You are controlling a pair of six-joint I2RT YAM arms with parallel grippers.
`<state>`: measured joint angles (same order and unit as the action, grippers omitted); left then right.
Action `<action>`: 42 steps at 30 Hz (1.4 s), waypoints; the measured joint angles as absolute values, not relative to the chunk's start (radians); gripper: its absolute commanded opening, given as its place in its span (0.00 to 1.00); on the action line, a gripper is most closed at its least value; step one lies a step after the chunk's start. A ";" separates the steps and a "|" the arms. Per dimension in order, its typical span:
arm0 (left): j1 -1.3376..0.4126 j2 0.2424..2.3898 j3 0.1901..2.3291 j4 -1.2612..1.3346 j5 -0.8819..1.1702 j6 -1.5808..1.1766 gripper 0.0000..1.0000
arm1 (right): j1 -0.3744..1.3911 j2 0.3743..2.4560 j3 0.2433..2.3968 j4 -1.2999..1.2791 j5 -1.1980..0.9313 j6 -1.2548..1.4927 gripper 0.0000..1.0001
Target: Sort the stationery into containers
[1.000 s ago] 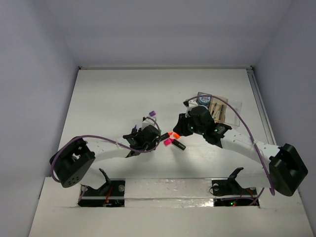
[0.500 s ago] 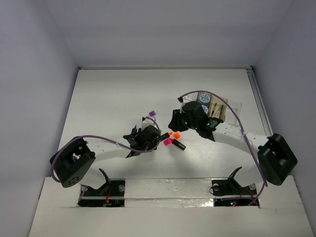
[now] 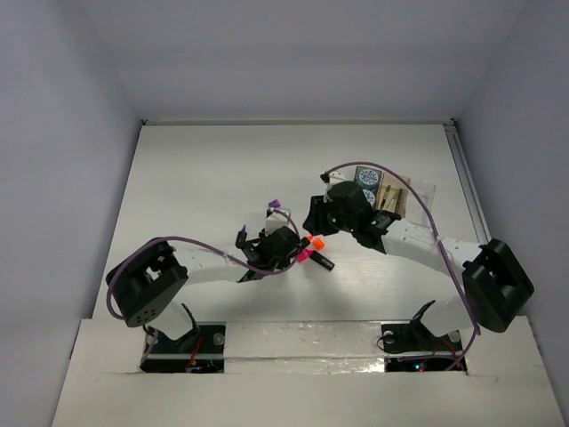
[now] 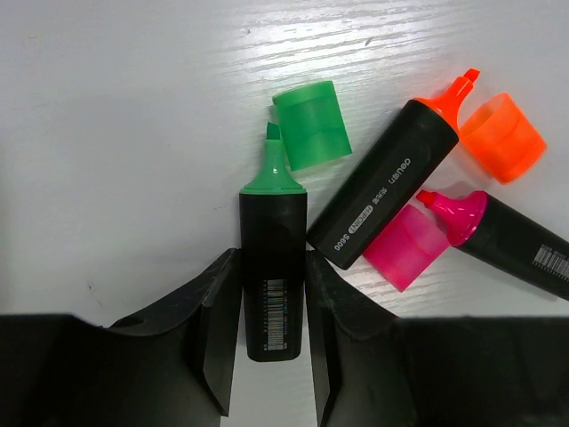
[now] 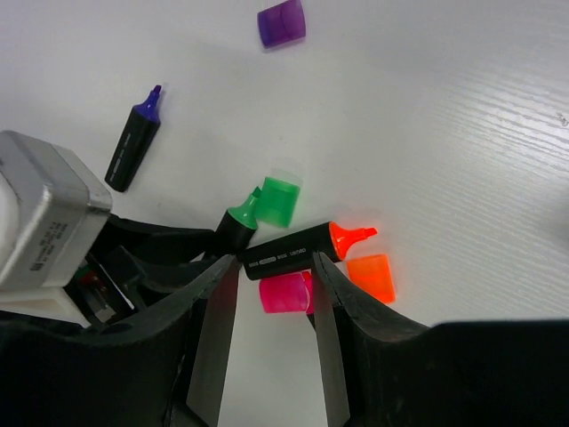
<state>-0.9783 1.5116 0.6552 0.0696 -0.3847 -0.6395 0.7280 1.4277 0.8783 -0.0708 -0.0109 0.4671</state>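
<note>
My left gripper (image 4: 272,260) is shut on the black body of an uncapped green highlighter (image 4: 273,213) that lies on the table, its tip beside a loose green cap (image 4: 311,124). An uncapped orange highlighter (image 4: 382,196), an orange cap (image 4: 502,138), a pink highlighter (image 4: 516,240) and a pink cap (image 4: 404,249) lie just to the right. My right gripper (image 5: 274,267) is open and hovers over the orange highlighter (image 5: 289,256). A dark grey holder beside a tan insert (image 3: 396,197) holds blue-and-white round pieces (image 3: 364,175). The dark grey holder is at the back right.
A purple highlighter (image 5: 133,151) and a loose purple cap (image 5: 282,22) lie beyond the cluster. The two grippers, left (image 3: 286,245) and right (image 3: 324,222), are close together over the markers. The table's back edge and side walls are far off.
My left arm has moved right, up to the cluster of markers. My right gripper has moved a little left and is opening.
</note>
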 measured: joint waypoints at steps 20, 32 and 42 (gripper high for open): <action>-1.031 1.188 0.622 -0.199 -0.464 -0.741 0.00 | 0.728 1.437 0.884 -0.065 0.019 0.472 0.49; -0.897 0.860 0.621 -0.081 -0.307 -0.641 0.00 | 0.780 1.714 1.079 -0.114 0.002 0.455 0.56; -0.853 0.801 0.599 -0.030 -0.231 -0.591 0.00 | 0.815 1.888 1.196 -0.223 0.085 0.434 0.56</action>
